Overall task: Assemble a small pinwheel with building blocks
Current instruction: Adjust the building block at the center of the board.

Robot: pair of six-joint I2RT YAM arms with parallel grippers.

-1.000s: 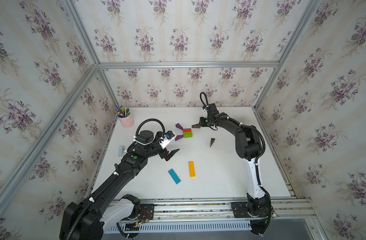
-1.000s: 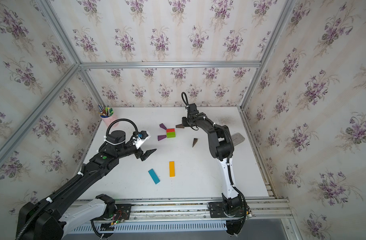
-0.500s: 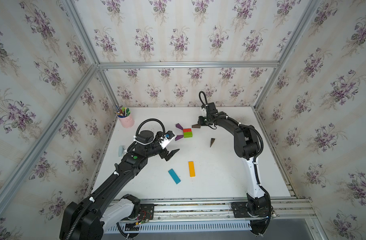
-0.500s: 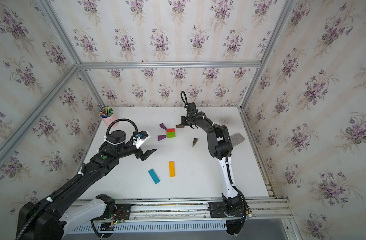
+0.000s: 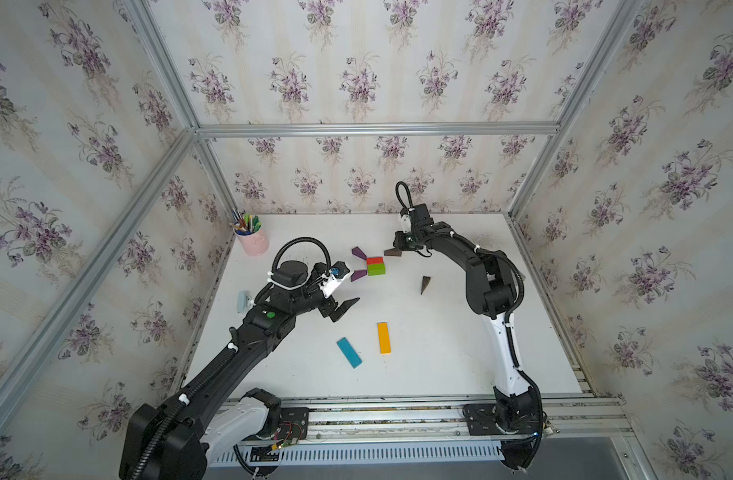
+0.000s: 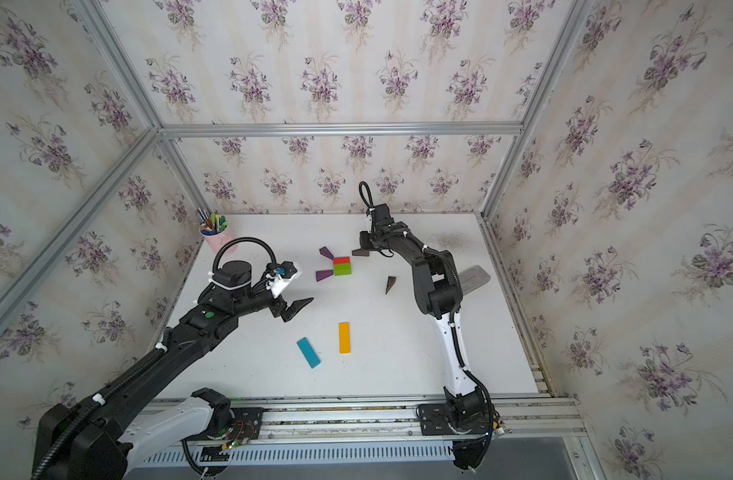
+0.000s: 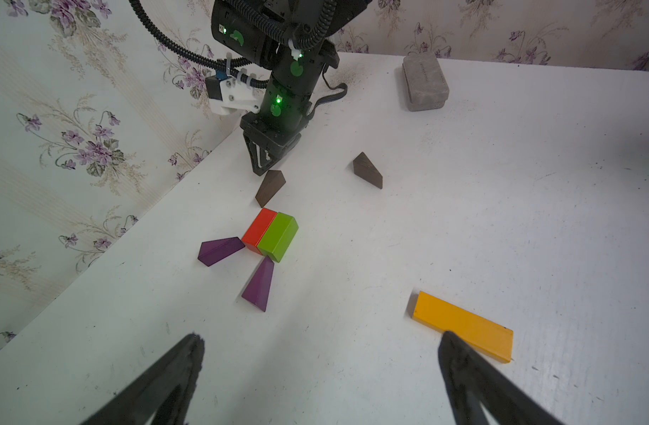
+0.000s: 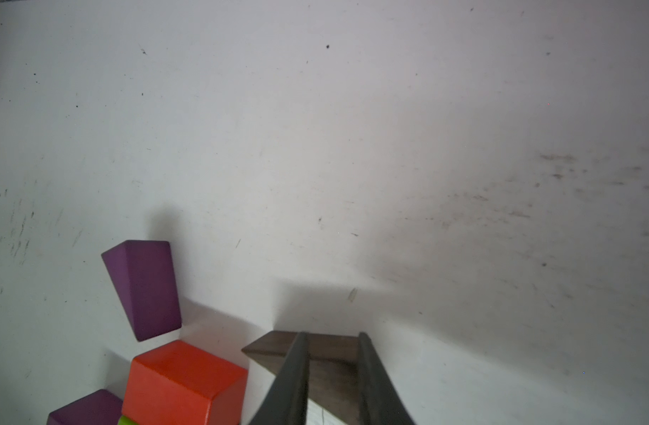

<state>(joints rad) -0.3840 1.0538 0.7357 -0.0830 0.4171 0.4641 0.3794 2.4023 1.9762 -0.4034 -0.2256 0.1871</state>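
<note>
Hanging wide open over the white table [image 5: 439, 357], the left gripper [image 7: 321, 336] holds nothing; the blue bar [image 5: 349, 352] and orange bar [image 5: 383, 338] lie apart near it. The far purple wedge [image 5: 358, 252] and near purple wedge [image 5: 358, 275] fan out just left of the red block [image 5: 375, 260] and green block [image 5: 375, 269], which touch side by side. The right gripper [image 8: 333, 335] pinches the held brown wedge [image 5: 393, 252] narrowly, just beside the red block without touching. The loose brown wedge [image 5: 425, 284] lies well apart.
</note>
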